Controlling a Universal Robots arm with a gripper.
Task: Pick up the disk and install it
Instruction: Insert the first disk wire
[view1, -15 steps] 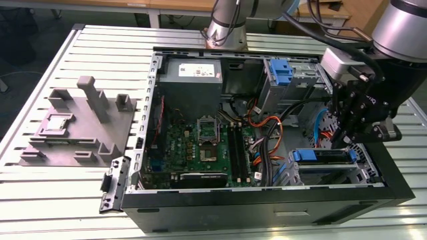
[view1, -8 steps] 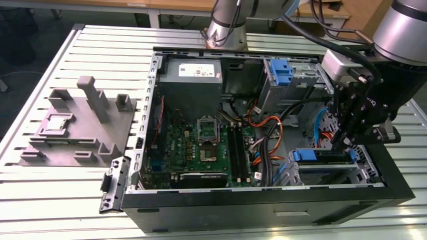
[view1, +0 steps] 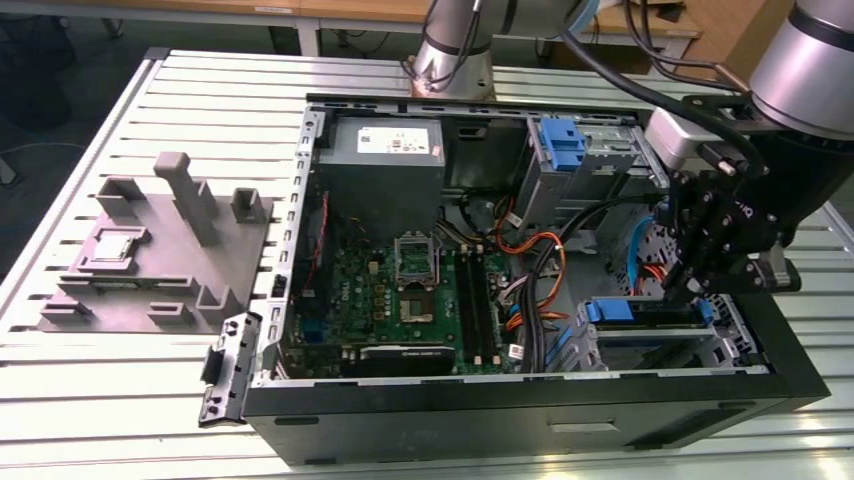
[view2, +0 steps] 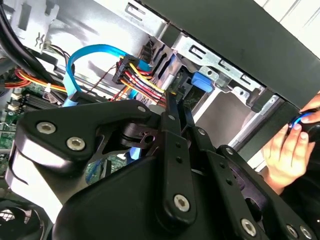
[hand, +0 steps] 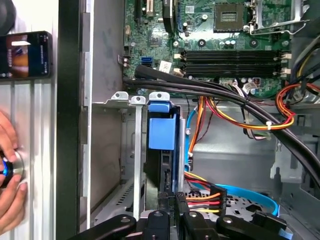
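The disk (view1: 638, 313) stands on edge in the lower drive bay at the exterior view's right of the open computer case (view1: 534, 405). Its blue carrier frame (hand: 162, 125) faces the motherboard, and its dark edge runs back toward my fingers. My gripper (view1: 683, 292) hangs just above that bay. In both wrist views its two slim black fingers (view2: 172, 112) lie close together along the disk's rear end (hand: 167, 172), one on each side, so the gripper (hand: 170, 199) looks shut on the disk. The disk's label is hidden.
Red, yellow and orange cables (hand: 220, 112) and a blue ribbon cable (view2: 75, 70) crowd the bay. The motherboard (view1: 400, 290) and power supply (view1: 380, 150) fill the case's middle. A grey fixture block (view1: 160, 250) sits outside. A person's hand (view2: 287, 150) rests beside the case.
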